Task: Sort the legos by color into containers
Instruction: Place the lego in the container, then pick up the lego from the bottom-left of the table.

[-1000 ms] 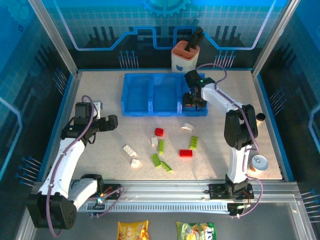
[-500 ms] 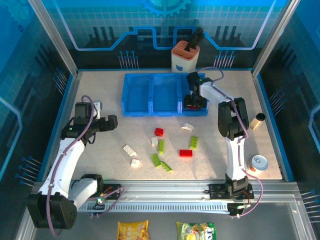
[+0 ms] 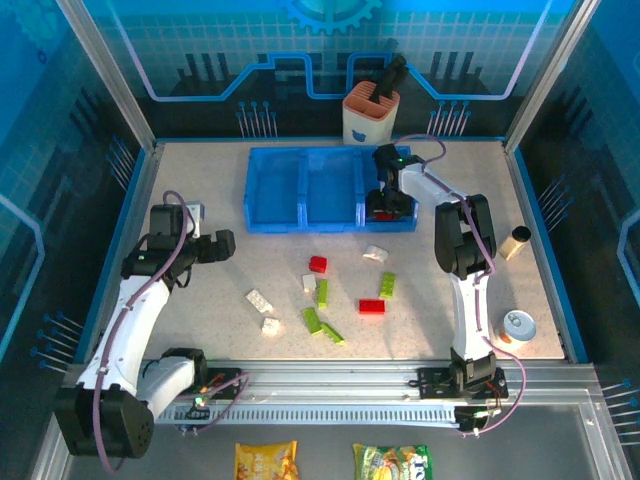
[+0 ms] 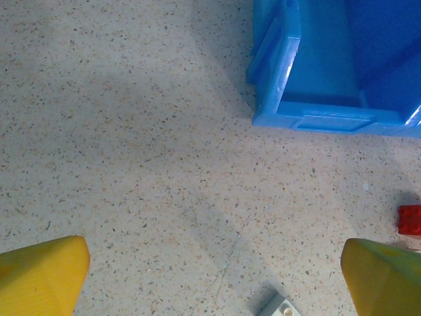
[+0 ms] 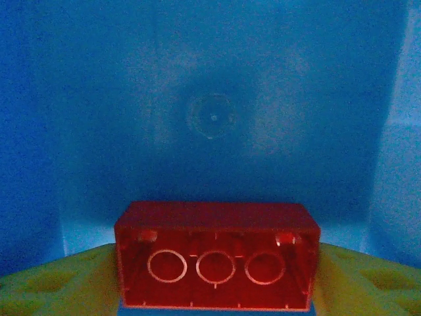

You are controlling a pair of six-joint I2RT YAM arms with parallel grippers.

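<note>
One red brick inside right pincer, tray bin beneath for dropping; grip unclear. Left pincer spread, idle.

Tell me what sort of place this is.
Probably a robotics lab or demo cell: left arm and right arm bolted at the edge of a speckled table, aluminium posts and blue printed panels fencing it in, legos and a blue tray laid out for sorting.

Red brick hollow-side-up in right compartment, blue tray; other legos — red, green, white — scattered nearby
</note>
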